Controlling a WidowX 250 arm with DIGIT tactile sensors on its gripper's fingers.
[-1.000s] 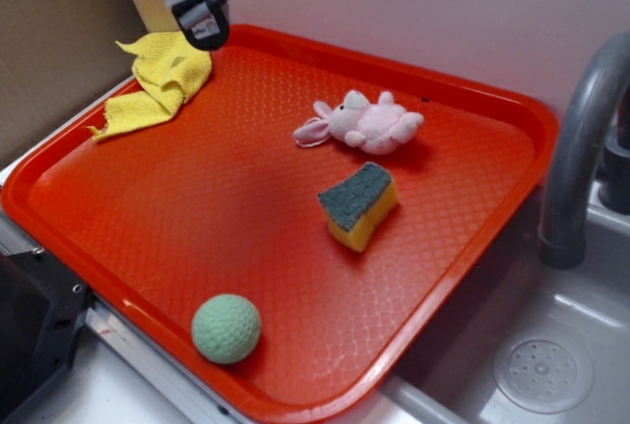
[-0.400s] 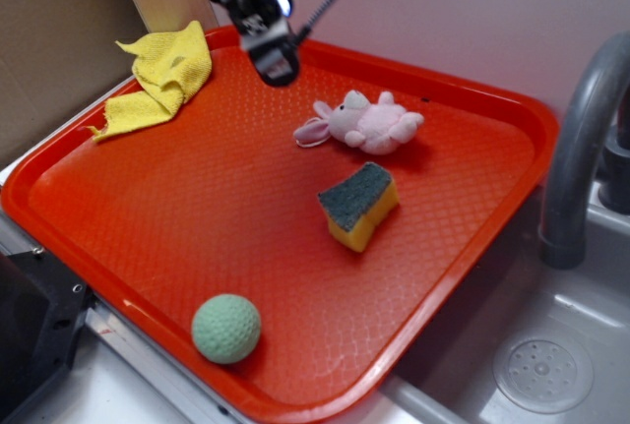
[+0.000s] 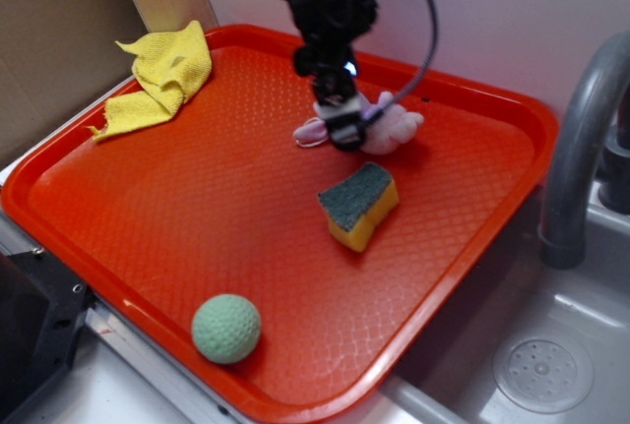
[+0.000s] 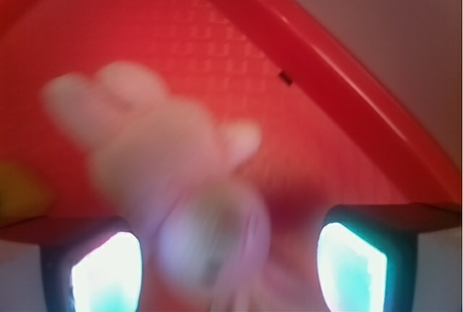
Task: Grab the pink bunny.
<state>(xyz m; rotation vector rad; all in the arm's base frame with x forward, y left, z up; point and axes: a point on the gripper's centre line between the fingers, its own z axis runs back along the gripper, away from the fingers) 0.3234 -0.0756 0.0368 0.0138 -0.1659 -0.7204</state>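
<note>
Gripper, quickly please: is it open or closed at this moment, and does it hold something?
Gripper: open, holding nothing. Its fingers stand apart on either side of the pink bunny in the blurred wrist view.

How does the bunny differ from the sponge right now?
The bunny is pale pink plush, lying partly hidden behind the gripper; the sponge is yellow with a dark green top, in full view. The bunny lies nearer the tray's far rim. Both are similar in size.
</note>
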